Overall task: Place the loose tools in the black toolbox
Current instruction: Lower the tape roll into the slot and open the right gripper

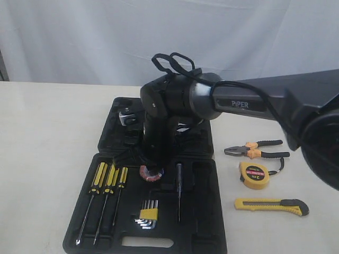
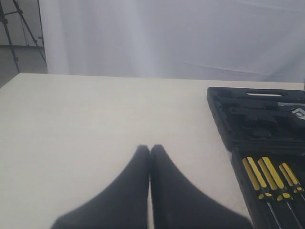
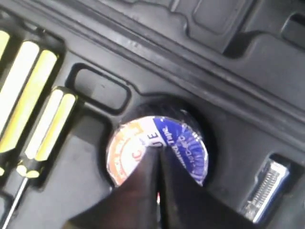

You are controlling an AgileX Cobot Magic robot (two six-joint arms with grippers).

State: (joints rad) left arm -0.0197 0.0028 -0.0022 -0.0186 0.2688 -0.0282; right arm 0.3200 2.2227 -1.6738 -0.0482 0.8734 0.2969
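Right gripper [image 3: 157, 149] is closed on nothing, tips on the tape roll [image 3: 183, 143] seated in the toolbox [image 3: 248, 67]; lifting off at a slant could drag the roll out, since nothing holds it down

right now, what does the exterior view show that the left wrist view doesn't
Only the exterior view: the pliers, tape measure and utility knife lying on the table right of the toolbox, the tape roll in a toolbox recess under the right gripper, and the hex keys. Only the left wrist view: the left gripper, jaws shut and holding nothing. Both: the toolbox, the three screwdrivers in it, and the table.
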